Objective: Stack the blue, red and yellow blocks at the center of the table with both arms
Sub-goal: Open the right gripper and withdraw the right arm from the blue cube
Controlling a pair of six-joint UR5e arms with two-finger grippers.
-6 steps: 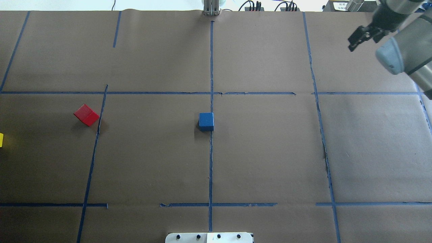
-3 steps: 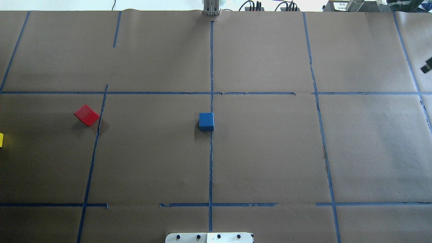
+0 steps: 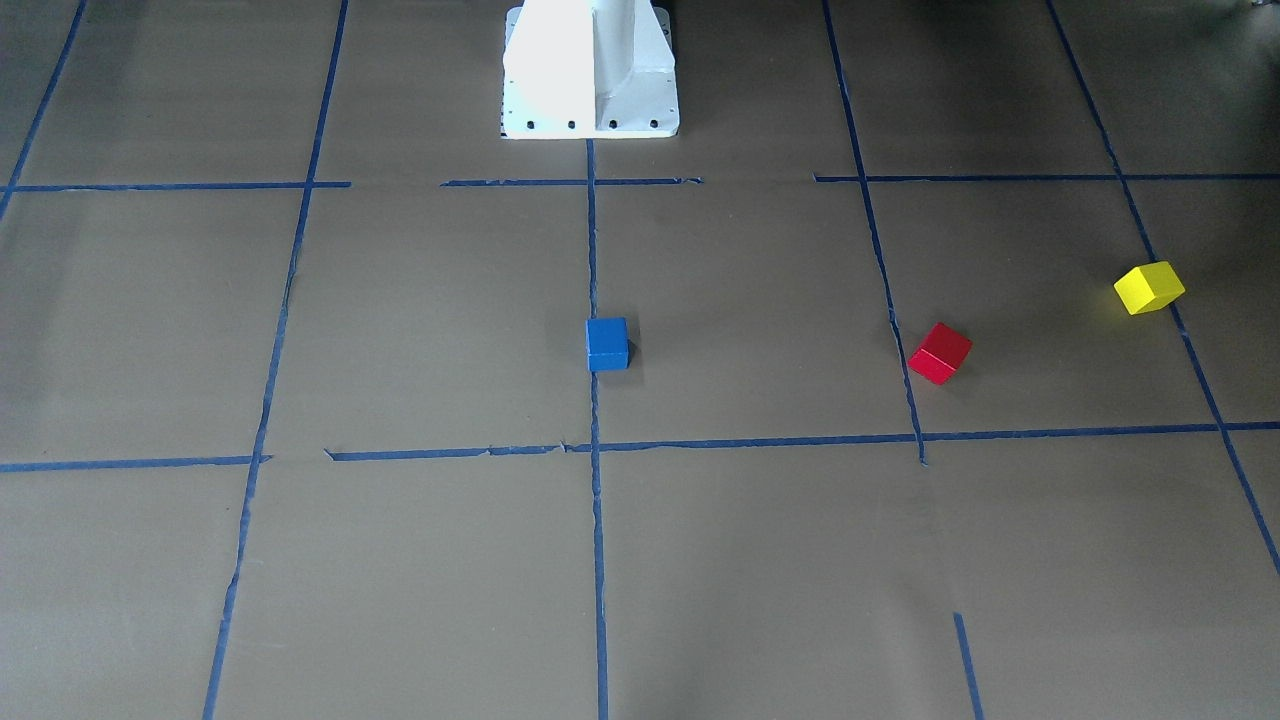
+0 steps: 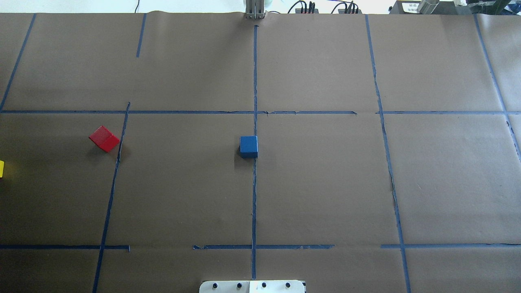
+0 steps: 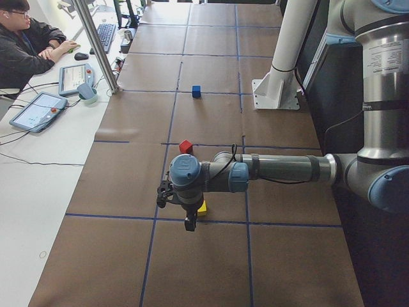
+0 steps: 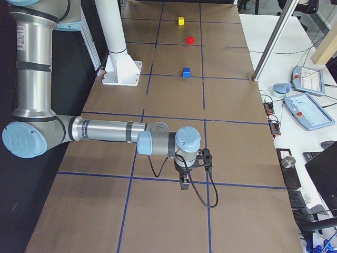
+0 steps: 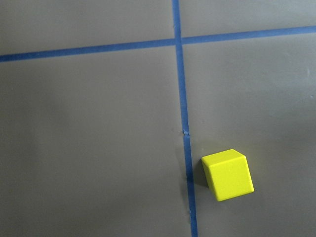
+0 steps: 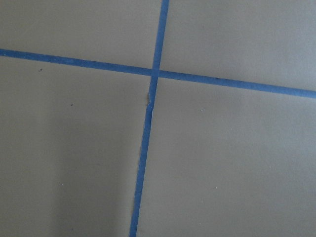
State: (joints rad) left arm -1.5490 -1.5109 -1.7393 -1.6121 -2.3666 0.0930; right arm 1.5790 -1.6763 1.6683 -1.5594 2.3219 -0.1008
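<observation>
The blue block [image 4: 248, 146] sits at the table's centre on the middle tape line; it also shows in the front view [image 3: 607, 344]. The red block [image 4: 104, 138] lies tilted to its left. The yellow block [image 3: 1149, 287] lies farther left, cut by the overhead edge [image 4: 1, 168]. In the exterior left view my left gripper [image 5: 187, 220] hangs over the yellow block [image 5: 202, 208], which fills the lower right of the left wrist view [image 7: 227, 174]. My right gripper [image 6: 184, 182] hangs over bare paper at the table's right end. I cannot tell whether either gripper is open.
The white robot base [image 3: 590, 70] stands at the table's near edge. Blue tape lines [image 8: 148, 113] grid the brown paper. A metal post [image 5: 96, 45] and an operator [image 5: 25, 45] with tablets are beyond the table's far side.
My right arm and gripper have moved out of the overhead view past the top right edge. The blocks have not moved.
</observation>
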